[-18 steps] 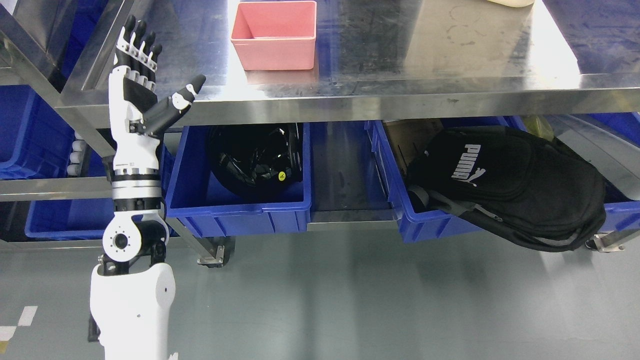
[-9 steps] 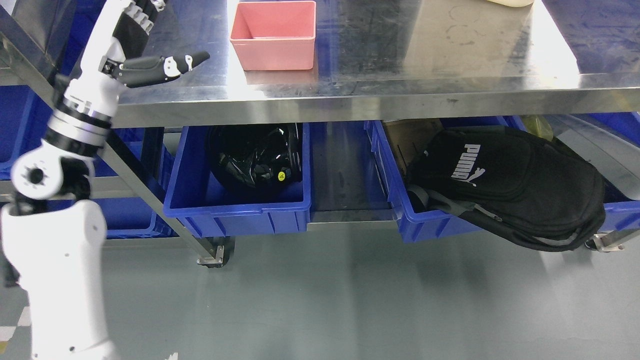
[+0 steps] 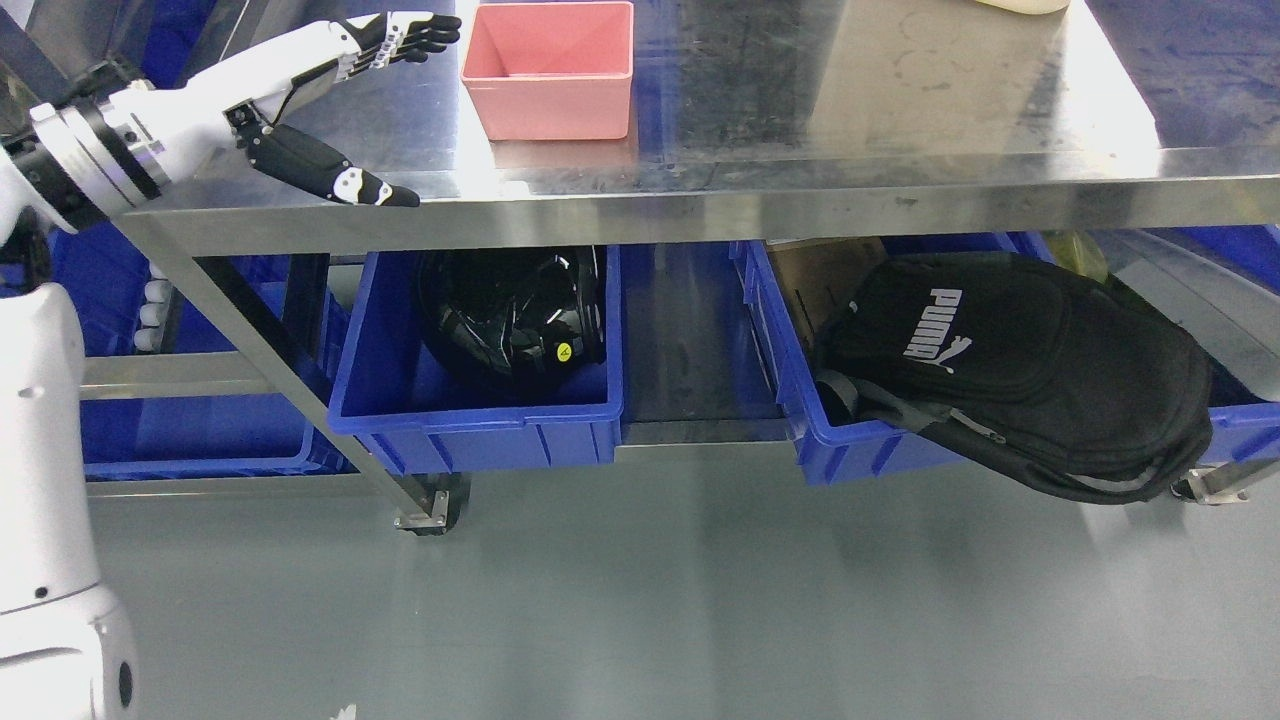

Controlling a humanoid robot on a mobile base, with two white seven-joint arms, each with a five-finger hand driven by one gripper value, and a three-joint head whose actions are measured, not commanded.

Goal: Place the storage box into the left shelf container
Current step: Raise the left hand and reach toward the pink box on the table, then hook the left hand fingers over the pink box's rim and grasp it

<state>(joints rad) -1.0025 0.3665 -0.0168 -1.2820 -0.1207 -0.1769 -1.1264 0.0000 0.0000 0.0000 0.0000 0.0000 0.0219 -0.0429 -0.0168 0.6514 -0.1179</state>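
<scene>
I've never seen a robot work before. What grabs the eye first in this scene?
Probably the pink storage box, bright against the steel table top, with the robot's white-and-black left hand reaching toward it from the left, fingers spread, holding nothing. Below the table, two blue bins stand out: the left bin holds a glossy black helmet, and the right bin overflows with a black backpack.
</scene>
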